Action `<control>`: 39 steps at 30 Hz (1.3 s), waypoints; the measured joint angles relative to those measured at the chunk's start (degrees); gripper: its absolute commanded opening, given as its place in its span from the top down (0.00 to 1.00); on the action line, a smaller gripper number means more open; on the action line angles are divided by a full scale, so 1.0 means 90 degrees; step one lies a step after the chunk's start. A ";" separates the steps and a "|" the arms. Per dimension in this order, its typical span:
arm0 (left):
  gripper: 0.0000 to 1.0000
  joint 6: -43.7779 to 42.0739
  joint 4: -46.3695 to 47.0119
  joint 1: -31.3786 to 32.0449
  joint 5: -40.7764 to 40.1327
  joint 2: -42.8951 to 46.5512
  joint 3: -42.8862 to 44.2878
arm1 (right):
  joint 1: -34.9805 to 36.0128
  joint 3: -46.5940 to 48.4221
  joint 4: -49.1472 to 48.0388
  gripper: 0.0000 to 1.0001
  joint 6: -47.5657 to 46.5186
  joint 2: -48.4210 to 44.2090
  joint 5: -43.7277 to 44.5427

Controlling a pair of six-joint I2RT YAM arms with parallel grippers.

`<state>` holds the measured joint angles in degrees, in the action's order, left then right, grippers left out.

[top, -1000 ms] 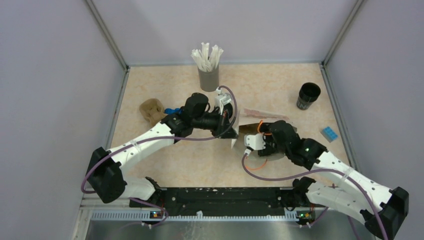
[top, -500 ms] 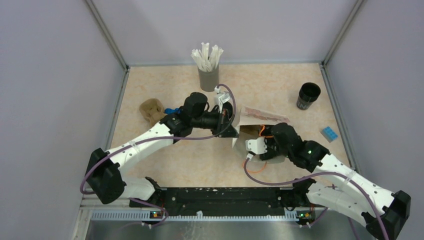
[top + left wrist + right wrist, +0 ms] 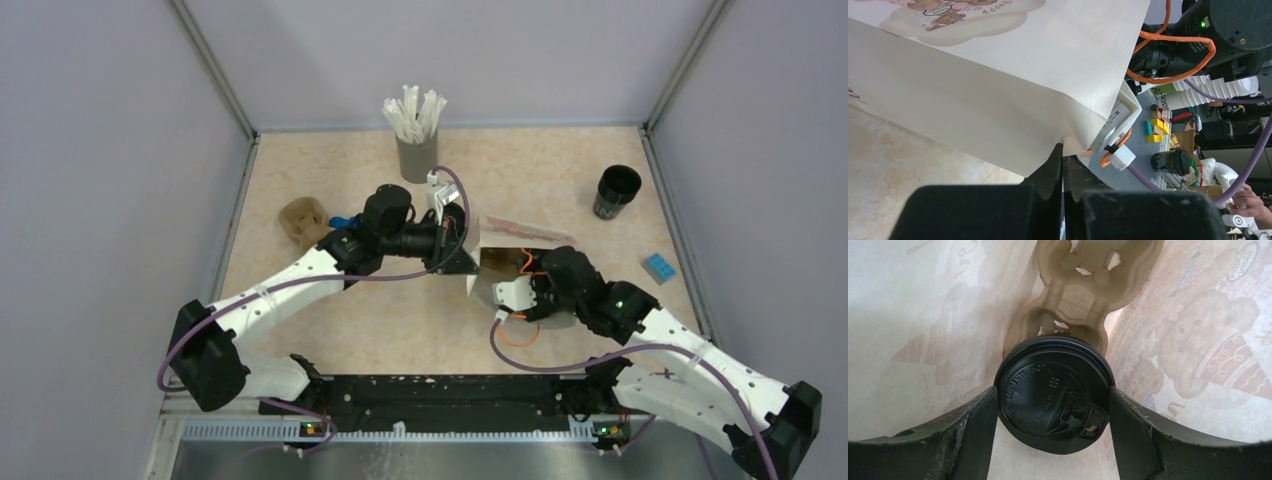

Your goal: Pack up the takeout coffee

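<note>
Left claw [image 3: 463, 262], overhead view: clamped on the near corner of a paper bag [image 3: 525, 230] at mid-table, bag upright, mouth facing up. Right arm [image 3: 600, 300] extended into that mouth, fingers hidden inside. Far right on the table [image 3: 560, 170], well apart from the bag: an open black cup [image 3: 617, 190], upright. Nearer on that side, a small blue block [image 3: 658, 267]. At the back, a grey holder of wrapped straws [image 3: 416, 150]. Left of the arms, a brown crumpled lump [image 3: 303, 222].

Left wrist view: both fingertips [image 3: 1050, 167] pressed together with the bag's top edge caught between them. Pale paper across most of the view, bear print near the top.

Right wrist view: right claw [image 3: 1052, 392] inside the bag, gripping the coffee cup [image 3: 1048, 382], one finger [image 3: 973, 420] against each side. Cup seen from its black lidded top. Just behind it, deeper in the bag, a brown pulp cup tray [image 3: 1088, 295], near end overlapped by the cup's top. Seated in a tray slot or not: cannot tell.
</note>
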<state>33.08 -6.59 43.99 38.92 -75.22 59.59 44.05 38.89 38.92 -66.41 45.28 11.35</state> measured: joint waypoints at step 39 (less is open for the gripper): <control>1.00 0.0012 0.0019 0.0000 0.0080 0.0000 -0.0194 | 0.0000 -0.0510 -0.0435 0.33 -0.0185 0.0143 0.0063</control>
<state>33.19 -6.42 43.99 39.64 -75.22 57.84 44.05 34.30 35.00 -68.07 46.57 11.92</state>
